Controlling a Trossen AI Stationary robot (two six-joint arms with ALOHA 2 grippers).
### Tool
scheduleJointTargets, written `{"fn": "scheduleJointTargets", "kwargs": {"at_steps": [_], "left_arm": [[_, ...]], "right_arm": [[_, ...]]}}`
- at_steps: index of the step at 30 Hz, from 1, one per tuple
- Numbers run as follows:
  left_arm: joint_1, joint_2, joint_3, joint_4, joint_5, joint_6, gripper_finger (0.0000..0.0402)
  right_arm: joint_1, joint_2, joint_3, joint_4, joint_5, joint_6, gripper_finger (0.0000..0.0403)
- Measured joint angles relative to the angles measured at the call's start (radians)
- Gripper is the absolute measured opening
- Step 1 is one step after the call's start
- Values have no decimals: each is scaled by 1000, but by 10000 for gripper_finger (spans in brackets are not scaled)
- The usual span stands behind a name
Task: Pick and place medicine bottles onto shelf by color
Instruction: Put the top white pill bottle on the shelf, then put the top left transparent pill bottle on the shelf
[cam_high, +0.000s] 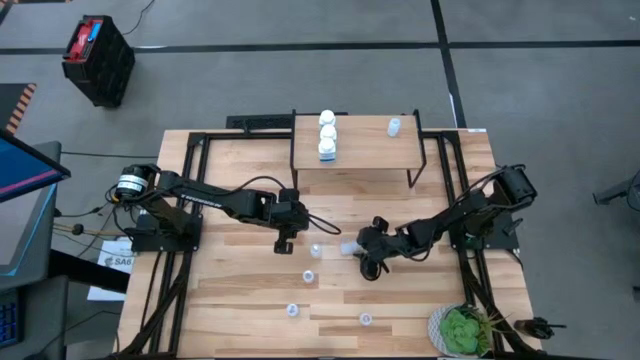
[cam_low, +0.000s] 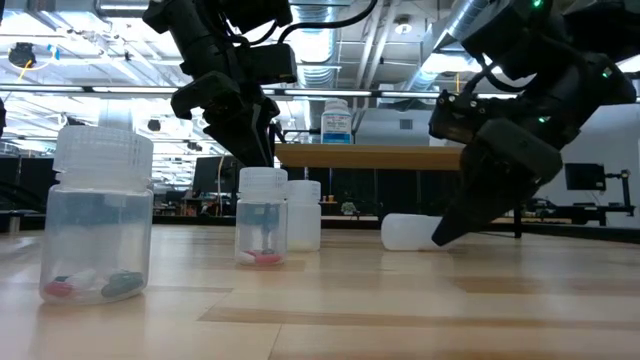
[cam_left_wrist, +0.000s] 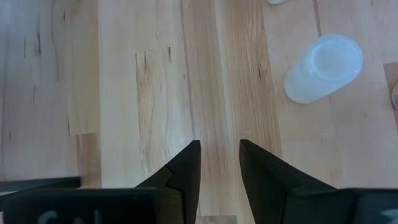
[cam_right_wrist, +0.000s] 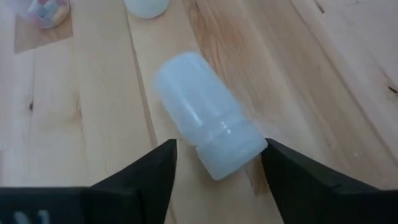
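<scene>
**Tipped bottle between my right claw's fingers**

My right claw (cam_right_wrist: 217, 165) is spread, not gripping; the toppled pale bottle (cam_right_wrist: 208, 115) lies on the worktop (cam_right_wrist: 93, 106), cap end between my fingers. My left claw (cam_left_wrist: 219, 163) hovers part-open, empty, upright bottle (cam_left_wrist: 324, 67) ahead, off to one side.

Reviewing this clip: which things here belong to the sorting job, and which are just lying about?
Job:
shelf
white bottles on it
blue bottle on it
tipped bottle between the right gripper fingers
loose bottles on the table
left gripper

Lying about:
plant
crate
</scene>
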Motion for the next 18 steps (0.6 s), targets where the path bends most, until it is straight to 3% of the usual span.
{"fn": "scheduleJointTargets", "kwargs": {"at_steps": [11, 18], "left_arm": [[0, 0, 0, 0, 0, 0, 98], [0, 0, 0, 0, 0, -1, 98]], "right_arm": [[7, -1, 0, -3, -34, -4, 139], [7, -1, 0, -2, -57, -3, 101]]}}
